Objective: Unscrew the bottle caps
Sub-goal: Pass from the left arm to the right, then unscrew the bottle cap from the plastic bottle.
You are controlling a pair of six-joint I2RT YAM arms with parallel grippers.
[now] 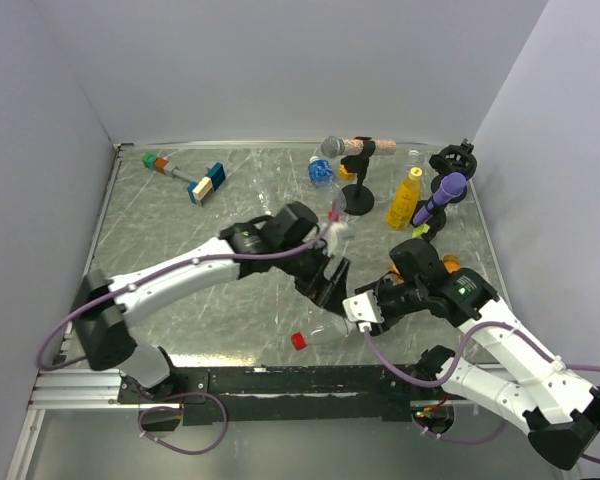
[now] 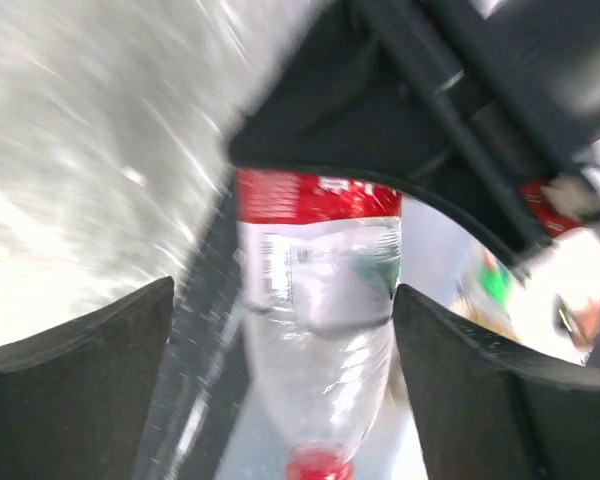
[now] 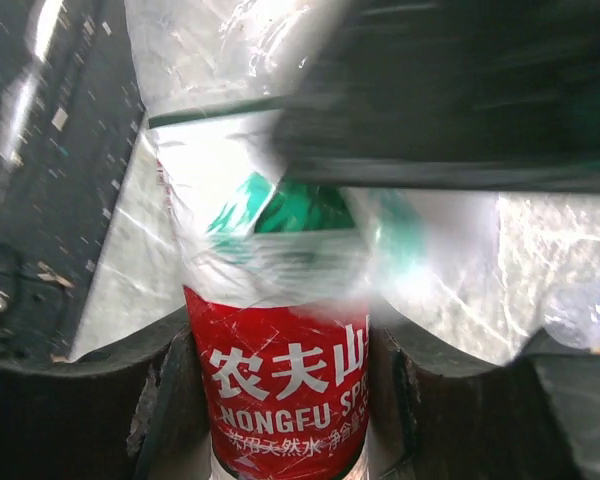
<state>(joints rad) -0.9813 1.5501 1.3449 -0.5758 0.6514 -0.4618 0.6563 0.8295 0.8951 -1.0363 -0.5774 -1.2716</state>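
Clear red-labelled plastic bottle is pinched by right hand; left hand is spread wide, nothing gripped.

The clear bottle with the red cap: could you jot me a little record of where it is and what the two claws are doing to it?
bottle: clear bottle, red label, held on its side in the air above the front part of the table
cap: red cap, on the bottle
right claw: closed around the labelled part of the bottle
left claw: open, one finger on each side of the bottle, gaps showing, not touching
elsewhere: yellow bottle upright at the back of the table
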